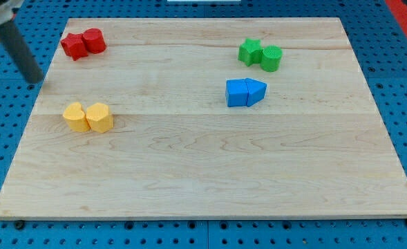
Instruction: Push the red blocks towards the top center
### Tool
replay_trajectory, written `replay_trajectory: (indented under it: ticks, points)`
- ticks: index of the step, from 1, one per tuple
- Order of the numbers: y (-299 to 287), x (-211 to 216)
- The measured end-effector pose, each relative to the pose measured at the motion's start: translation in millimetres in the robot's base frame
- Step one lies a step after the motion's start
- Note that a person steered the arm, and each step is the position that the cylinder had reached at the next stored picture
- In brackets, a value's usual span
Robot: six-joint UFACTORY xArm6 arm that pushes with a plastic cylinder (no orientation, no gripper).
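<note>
In the camera view, the wooden board (203,173) lies on a blue pegboard surface (396,62), and the two red blocks sit touching each other at the board's top-left corner: a red star-like block (72,46) on the view's left and a red cylinder (94,41) on its right. My tip (36,81) is off the board's left edge, lower in the view than the red pair and well apart from it; the rod (16,45) slants up towards the view's top left and looks blurred. There are no jaws on this rig, so there is nothing to call apart or together, only the bare rod end, touching no block. The top centre of the board is bare, with the green star (250,51) and green cylinder (271,59) farther to the view's right, the blue cube (236,93) and blue wedge-like block (256,91) below them, and the two yellow blocks (88,117) below the red pair. To do this step well, I judge the tip should come up to the left side of the red star-like block and push rightward along the top edge, aiming through the middle of both blocks so they travel together. An off-centre push could split the pair or send one over the top edge, and stopping short of the green blocks seems wise.
</note>
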State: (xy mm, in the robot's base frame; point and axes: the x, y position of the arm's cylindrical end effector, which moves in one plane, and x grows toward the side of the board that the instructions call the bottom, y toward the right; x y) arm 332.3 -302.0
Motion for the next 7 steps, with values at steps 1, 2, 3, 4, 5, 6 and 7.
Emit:
replay_trajectory:
  ticks: [1, 2, 3, 4, 5, 6, 7]
  points:
    - [24, -47]
    - [52, -49]
    - [69, -57]
    - [89, -31]
    - [122, -20]
    - [153, -20]
    - [222, -20]
